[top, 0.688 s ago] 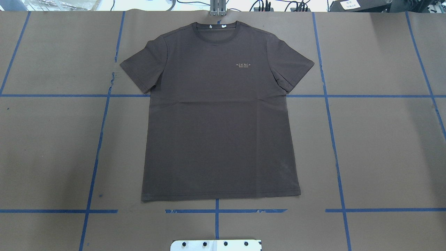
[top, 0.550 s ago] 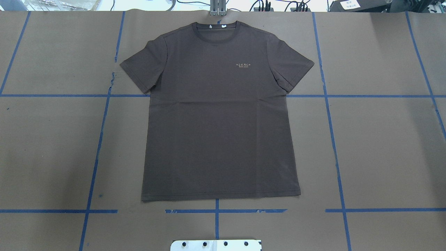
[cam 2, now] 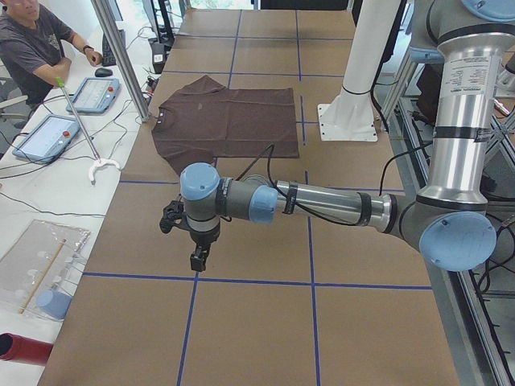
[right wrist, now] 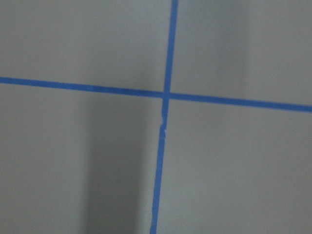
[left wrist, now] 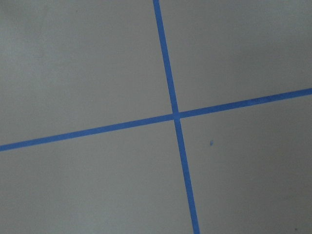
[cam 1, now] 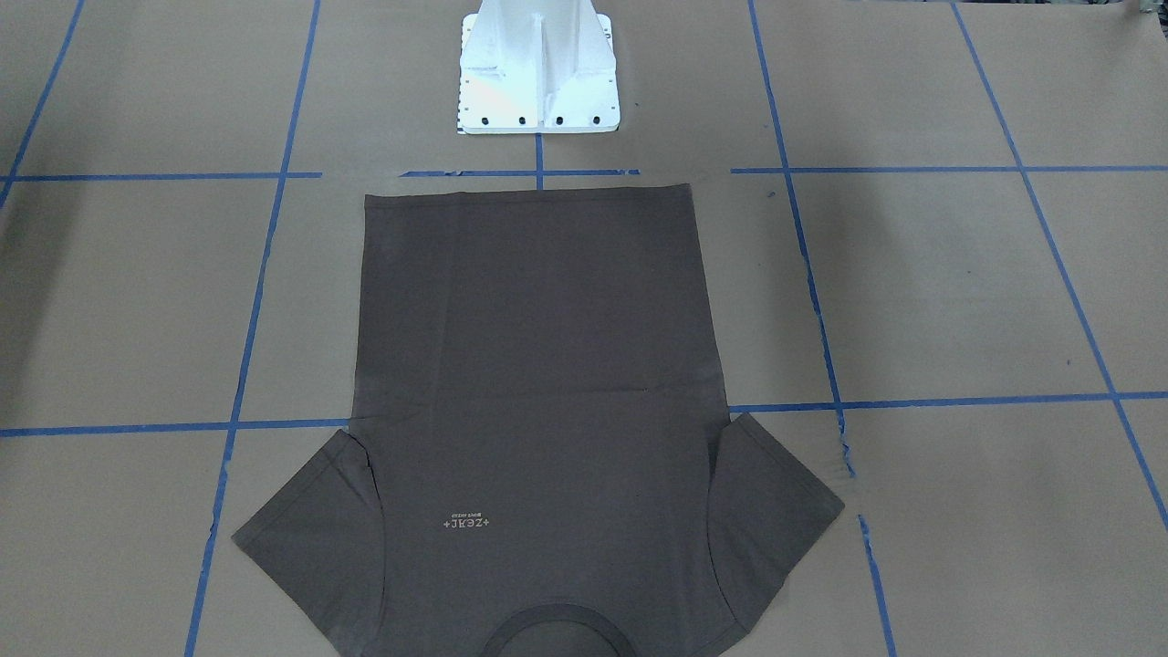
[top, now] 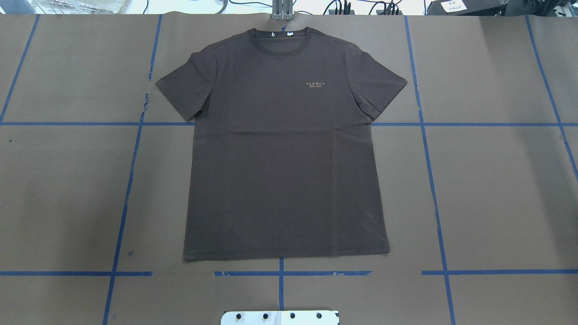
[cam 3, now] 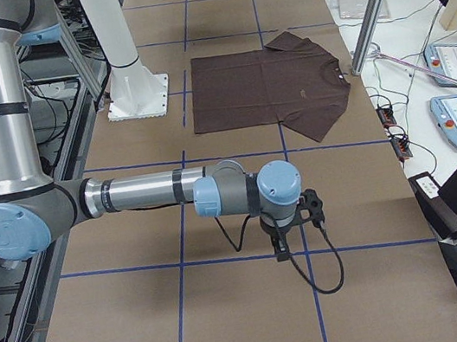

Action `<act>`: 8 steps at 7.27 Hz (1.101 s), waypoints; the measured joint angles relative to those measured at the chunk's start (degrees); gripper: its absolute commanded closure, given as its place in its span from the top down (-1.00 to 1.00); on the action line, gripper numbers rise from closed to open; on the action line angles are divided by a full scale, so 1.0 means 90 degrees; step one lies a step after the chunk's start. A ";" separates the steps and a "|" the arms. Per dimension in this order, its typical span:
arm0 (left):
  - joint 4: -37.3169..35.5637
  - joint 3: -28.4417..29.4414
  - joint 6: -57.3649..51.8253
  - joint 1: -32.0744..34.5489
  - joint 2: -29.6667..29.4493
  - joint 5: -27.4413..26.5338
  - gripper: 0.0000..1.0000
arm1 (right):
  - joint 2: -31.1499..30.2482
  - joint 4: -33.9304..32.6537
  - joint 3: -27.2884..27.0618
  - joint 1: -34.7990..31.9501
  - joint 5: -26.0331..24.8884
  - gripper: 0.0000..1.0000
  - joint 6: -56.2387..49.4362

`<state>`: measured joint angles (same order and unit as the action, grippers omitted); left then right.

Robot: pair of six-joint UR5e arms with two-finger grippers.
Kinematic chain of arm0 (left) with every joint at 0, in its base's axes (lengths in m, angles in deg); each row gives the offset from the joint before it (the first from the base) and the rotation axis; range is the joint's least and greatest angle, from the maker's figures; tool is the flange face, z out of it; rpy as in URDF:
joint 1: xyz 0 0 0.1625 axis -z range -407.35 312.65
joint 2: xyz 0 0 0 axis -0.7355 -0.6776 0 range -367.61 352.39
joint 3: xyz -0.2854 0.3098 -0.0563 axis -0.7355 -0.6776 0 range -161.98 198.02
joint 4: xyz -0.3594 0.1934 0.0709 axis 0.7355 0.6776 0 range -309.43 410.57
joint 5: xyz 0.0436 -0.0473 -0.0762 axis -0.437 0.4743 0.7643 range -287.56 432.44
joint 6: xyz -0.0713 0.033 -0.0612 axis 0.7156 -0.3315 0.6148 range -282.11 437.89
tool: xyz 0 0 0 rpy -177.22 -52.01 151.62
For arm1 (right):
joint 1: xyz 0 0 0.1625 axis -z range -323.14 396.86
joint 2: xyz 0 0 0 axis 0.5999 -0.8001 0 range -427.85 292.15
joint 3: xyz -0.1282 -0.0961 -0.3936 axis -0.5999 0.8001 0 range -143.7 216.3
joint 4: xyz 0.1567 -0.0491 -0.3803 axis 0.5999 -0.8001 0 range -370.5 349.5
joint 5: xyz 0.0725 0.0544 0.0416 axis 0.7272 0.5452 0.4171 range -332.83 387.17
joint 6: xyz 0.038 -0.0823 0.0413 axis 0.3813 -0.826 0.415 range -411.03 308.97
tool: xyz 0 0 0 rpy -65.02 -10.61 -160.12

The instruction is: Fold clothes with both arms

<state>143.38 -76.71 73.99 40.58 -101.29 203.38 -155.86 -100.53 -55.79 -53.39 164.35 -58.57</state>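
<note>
Premises are presenting as a robotics lab. Blue tape [top: 496,124] is marking a grid over a paper-covered table [top: 496,189]. A white pedestal [cam 1: 538,73] is standing near industrial arms [cam 2: 330,203]. Pendants [cam 2: 95,94] are lying on a side bench [cam 2: 48,189], where a person [cam 2: 32,48] is sitting.

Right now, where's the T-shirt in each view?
Front-facing: T-shirt centre to bottom, collar nearest the bottom edge.
Overhead: T-shirt centre, collar at top.
Exterior left: T-shirt upper centre.
Exterior right: T-shirt upper centre.
Left wrist: not in it.
Right wrist: not in it.
Landmark: white pedestal base past the hem, in all four exterior views.
</note>
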 measured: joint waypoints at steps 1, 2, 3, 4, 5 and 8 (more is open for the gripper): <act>0.0405 0.0118 -0.0002 -0.0017 -0.0148 0.0152 1.00 | 0.0321 0.0349 0.0160 0.0310 -0.0066 1.00 0.0043; 0.1091 0.0301 0.0069 -0.0065 -0.0222 0.0309 1.00 | 0.0718 0.0699 0.0547 0.0582 -0.0042 1.00 0.0228; 0.1702 0.0449 0.0282 -0.0145 -0.0300 0.0381 1.00 | 0.1269 0.1010 0.1040 0.0869 0.0043 1.00 0.0739; 0.2038 0.0595 0.0543 -0.0210 -0.0485 0.0402 1.00 | 0.1911 0.1218 0.1504 0.1273 0.0093 1.00 0.1376; 0.2171 0.0733 0.0767 -0.0289 -0.0746 0.0394 1.00 | 0.2427 0.1449 0.1814 0.1731 -0.0058 0.98 0.1793; 0.2228 0.0826 0.1396 -0.0677 -0.1248 -0.0032 1.00 | 0.2940 0.3001 0.2138 0.3010 -0.1343 0.99 0.4016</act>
<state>163.43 -69.27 86.56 34.49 -112.52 203.09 -129.40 -73.52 -36.55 -26.30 152.25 -22.43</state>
